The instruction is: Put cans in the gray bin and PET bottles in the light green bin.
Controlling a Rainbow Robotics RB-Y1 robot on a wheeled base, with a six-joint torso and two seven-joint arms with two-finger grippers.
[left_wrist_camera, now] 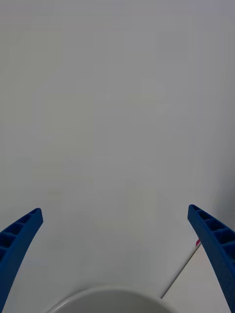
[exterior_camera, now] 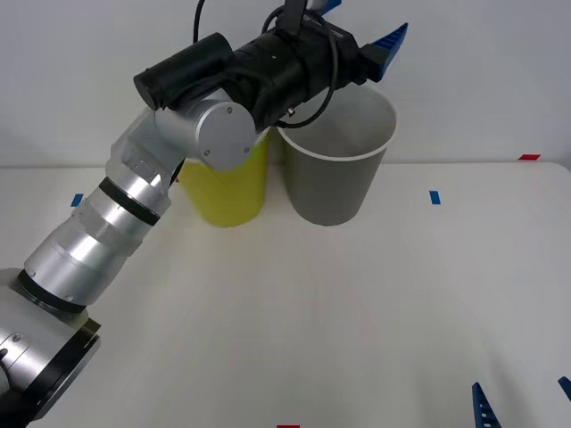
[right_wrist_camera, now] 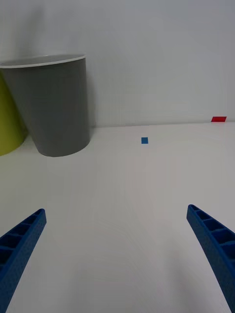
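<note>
Counter [exterior_camera: 357, 312]: white, blue and red tape marks.
Bins: gray bin [exterior_camera: 337, 169] beside light green bin [exterior_camera: 227, 187], upper centre.
Left end effector [exterior_camera: 361, 27]: released, above gray bin.
Right end effector [exterior_camera: 522, 401]: released, lower right.

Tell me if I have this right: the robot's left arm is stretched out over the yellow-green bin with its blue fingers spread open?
Not quite. The left gripper is above the gray bin, not the yellow-green bin beside it, as the front view shows. The rest holds: its blue fingers are spread open.
</note>
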